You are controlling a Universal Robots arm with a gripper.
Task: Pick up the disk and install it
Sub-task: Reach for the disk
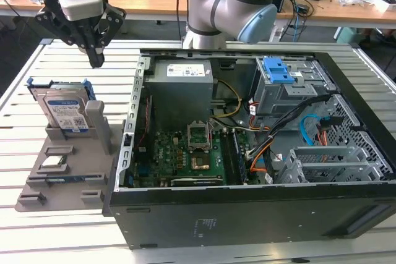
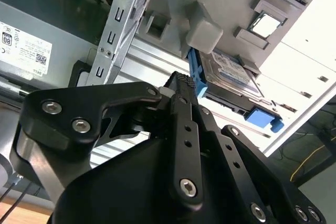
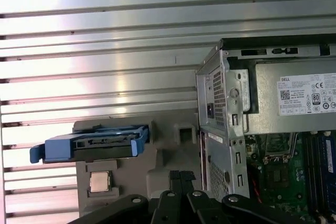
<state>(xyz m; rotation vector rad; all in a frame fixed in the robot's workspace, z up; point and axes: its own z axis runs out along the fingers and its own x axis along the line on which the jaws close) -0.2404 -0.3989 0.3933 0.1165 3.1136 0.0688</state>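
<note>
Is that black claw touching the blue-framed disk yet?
Apart. The exterior view shows the gripper hanging above the disk, with a clear gap between them.

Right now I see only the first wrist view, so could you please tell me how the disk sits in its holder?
Observer: In the exterior view the disk stands upright on its edge in the grey holder, with its label facing that camera.
Operator: Thank you. Is the gripper touching it?
Observer: No. The gripper hangs in the air higher than the disk's top edge, apart from it and holding nothing.
</note>
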